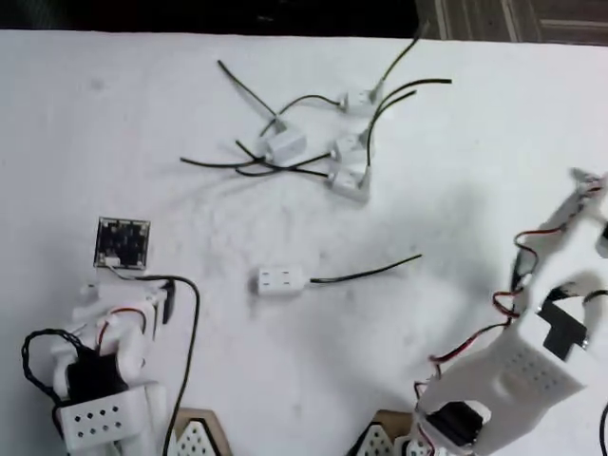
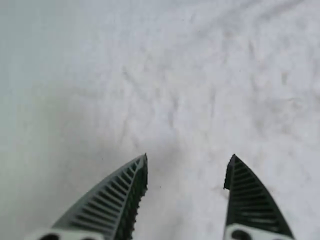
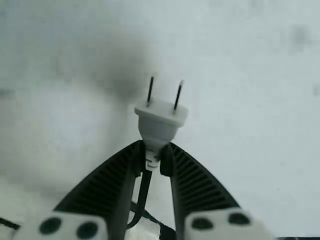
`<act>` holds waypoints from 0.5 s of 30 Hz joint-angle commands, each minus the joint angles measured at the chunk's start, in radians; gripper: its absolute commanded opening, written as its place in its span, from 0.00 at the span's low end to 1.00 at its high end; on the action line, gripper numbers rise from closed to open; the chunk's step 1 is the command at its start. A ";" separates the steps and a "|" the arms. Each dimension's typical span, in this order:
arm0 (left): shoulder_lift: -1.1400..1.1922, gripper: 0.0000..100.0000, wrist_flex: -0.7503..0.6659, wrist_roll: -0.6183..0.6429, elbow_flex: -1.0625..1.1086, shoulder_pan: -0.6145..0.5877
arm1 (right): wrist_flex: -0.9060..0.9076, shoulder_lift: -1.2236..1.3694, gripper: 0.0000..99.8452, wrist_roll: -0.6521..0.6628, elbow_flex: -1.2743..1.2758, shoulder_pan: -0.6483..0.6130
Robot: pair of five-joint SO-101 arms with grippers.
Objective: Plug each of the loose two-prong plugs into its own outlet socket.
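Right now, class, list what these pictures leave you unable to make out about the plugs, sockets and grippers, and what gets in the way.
High view: the pile of white pieces is too small and tangled to tell plugs from sockets.
High view: the arm on the right is cut off by the frame's edge past its wrist.
Right wrist view: the cable of the plug drops out of sight behind the right gripper.

White, faintly creased cloth table (image 1: 95,123) stretching out beneath me. At its near edge I see one tan wooden wedge (image 1: 197,439), and a second tan wooden wedge (image 1: 378,435) set apart from it.
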 commanded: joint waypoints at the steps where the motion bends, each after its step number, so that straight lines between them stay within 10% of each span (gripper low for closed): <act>1: -0.010 0.26 -0.005 -0.008 -0.005 -0.004 | 0.007 -0.048 0.02 0.043 0.072 -0.065; 15: -0.010 0.26 -0.005 -0.008 -0.003 -0.004 | -0.093 -0.081 0.06 0.044 0.178 -0.328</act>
